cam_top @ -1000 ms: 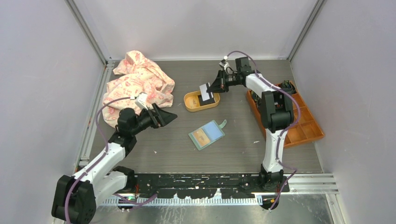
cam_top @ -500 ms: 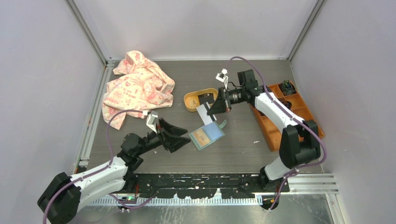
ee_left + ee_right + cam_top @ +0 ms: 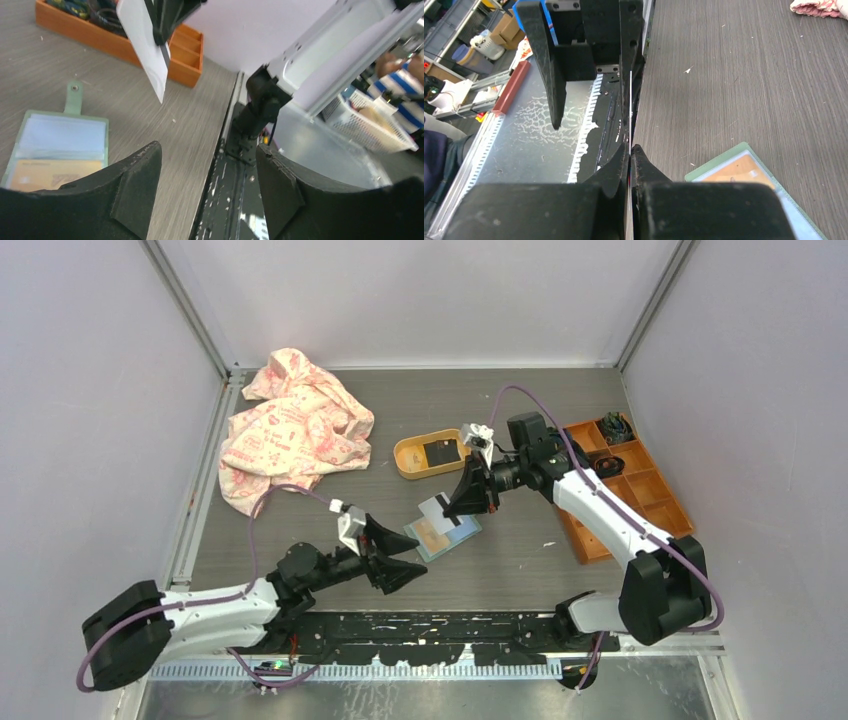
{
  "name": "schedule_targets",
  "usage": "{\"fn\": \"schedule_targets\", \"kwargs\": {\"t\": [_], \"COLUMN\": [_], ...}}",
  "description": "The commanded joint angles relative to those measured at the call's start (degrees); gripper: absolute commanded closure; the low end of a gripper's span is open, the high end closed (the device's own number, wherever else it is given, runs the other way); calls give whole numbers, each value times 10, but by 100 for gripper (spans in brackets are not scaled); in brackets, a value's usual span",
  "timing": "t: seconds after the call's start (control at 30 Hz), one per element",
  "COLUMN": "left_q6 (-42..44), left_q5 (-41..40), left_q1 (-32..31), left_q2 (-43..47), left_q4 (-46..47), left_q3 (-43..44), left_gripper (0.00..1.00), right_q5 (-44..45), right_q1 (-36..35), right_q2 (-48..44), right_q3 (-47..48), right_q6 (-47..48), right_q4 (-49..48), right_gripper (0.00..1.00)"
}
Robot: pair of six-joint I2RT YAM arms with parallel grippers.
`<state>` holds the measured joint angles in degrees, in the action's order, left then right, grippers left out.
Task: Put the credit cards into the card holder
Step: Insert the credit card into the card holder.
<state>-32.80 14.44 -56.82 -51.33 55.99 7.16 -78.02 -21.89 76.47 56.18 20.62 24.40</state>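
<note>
Right fingers pinch a white card over the open card holder; left fingers spread.

Cards, four in sight: one white card with a dark stripe, one black card, two beige-gold cards. Green wallet: one. Yellow oval tray: one. Orange compartment box: one, its small dark contents too indistinct to count. Pink-patterned cloth: one. Robot arms: two. Grippers: two, namely left gripper and right gripper.
</note>
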Motion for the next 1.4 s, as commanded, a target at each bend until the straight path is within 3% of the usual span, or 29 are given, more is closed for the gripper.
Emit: {"fn": "schedule_targets", "kwargs": {"t": [0.0,0.27,0.5,0.63,0.9,0.93,0.97,1.0,1.03,1.13,1.3,1.33,1.37], "left_q6": [83,135,132,113,90,91,91,91,89,80,62,57,52], "left_q5": [-52,-66,-76,-66,-54,-55,-55,-56,-57,-55,-41,-34,-25], "left_q1": [-26,-27,-27,-27,-27,-27,-26,-26,-26,-22,-11,-12,-11], "left_q2": [-33,-115,-213,-259,-270,-267,-264,-263,-261,-253,-210,-197,-182], "left_q4": [50,94,219,252,260,260,260,260,260,254,161,125,86], "left_q3": [22,51,67,88,89,87,86,83,81,63,41,44,48], "left_gripper": [31,31,34,54,66,72,89,99,100,100,100,100,100], "right_q5": [-17,-23,-19,-13,7,9,9,9,9,20,43,58,71], "right_q1": [-8,-26,-35,-39,-40,-40,-40,-40,-40,-38,-14,-12,-10], "right_q2": [-25,-23,-18,-15,-8,-7,-8,-9,-10,-19,-33,-36,-40], "right_q3": [4,3,1,-1,-3,-3,-4,-4,-4,-6,-1,3,5], "right_q6": [32,39,43,44,45,45,45,45,46,48,88,117,138], "right_q4": [-16,-12,-11,-11,-10,-10,-10,-10,-10,-8,33,58,76], "right_gripper": [99,99,99,99,99,99,99,99,97,80,24,6,1]}}
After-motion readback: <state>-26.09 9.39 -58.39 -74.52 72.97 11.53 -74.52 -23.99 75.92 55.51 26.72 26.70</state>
